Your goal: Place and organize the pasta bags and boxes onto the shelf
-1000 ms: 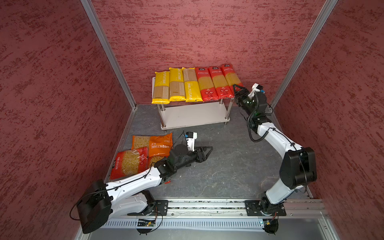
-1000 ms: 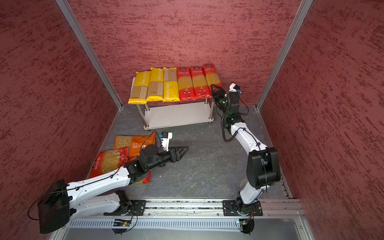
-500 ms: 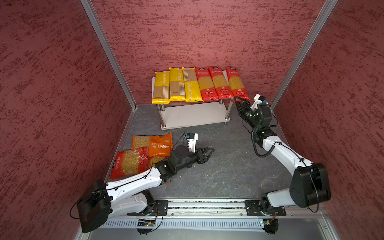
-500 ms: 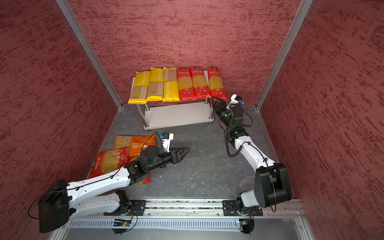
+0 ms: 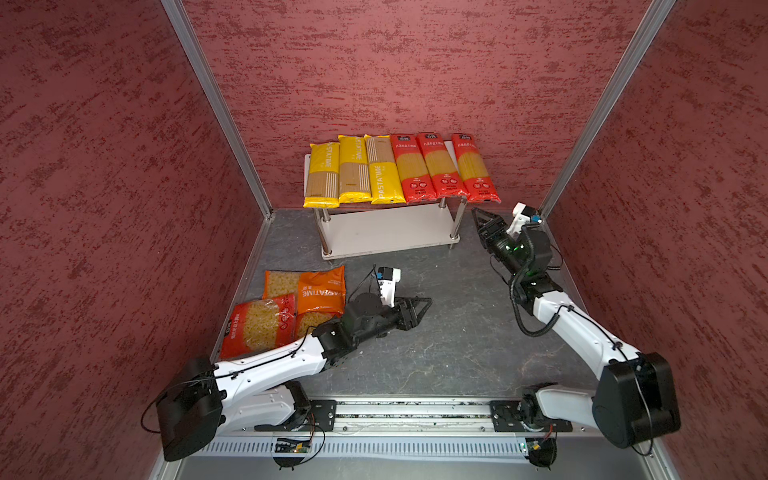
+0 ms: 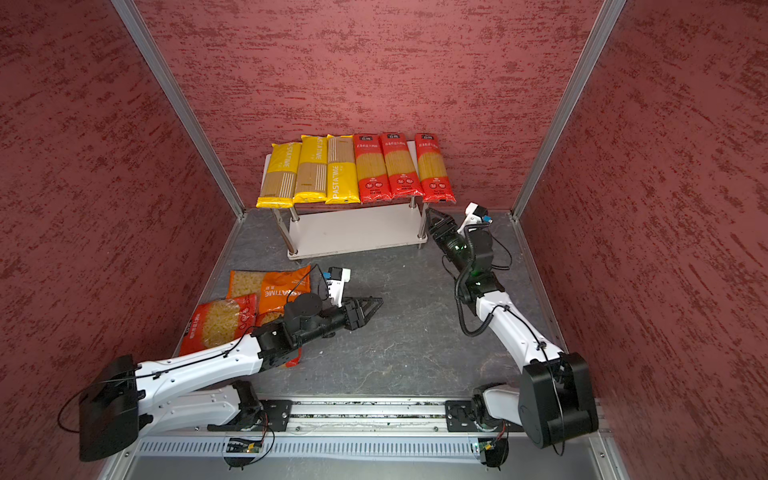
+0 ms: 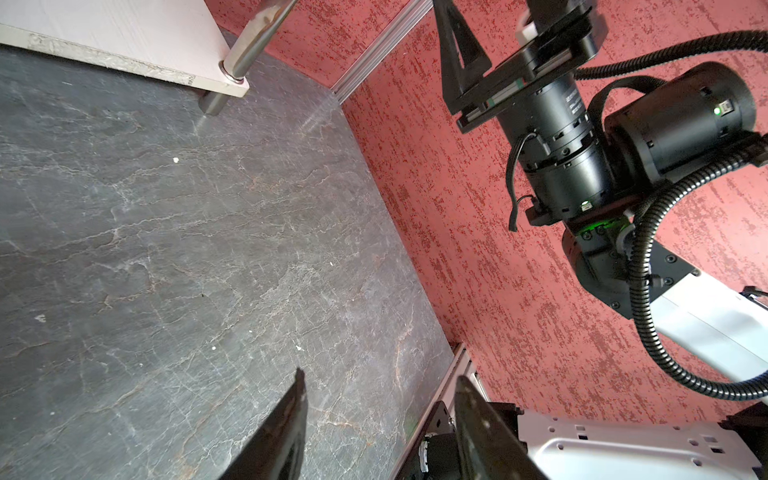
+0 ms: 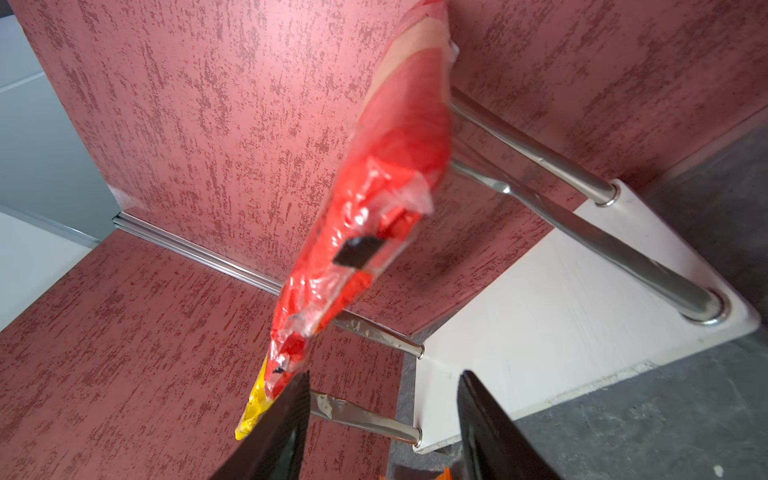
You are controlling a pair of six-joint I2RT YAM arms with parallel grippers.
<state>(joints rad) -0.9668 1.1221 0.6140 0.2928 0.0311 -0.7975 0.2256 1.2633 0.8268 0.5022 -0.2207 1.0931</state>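
Nearest us, lower left of centre in a top view, our left gripper (image 5: 424,304) hovers over the floor (image 5: 436,353), jaws apart and empty, beside the short-pasta bags (image 5: 320,291). Further back on the right, our right gripper (image 5: 478,214) is spread and empty, just beside the shelf (image 5: 386,235). Its top board carries three yellow packs (image 5: 353,170) and three red spaghetti bags (image 5: 440,166).
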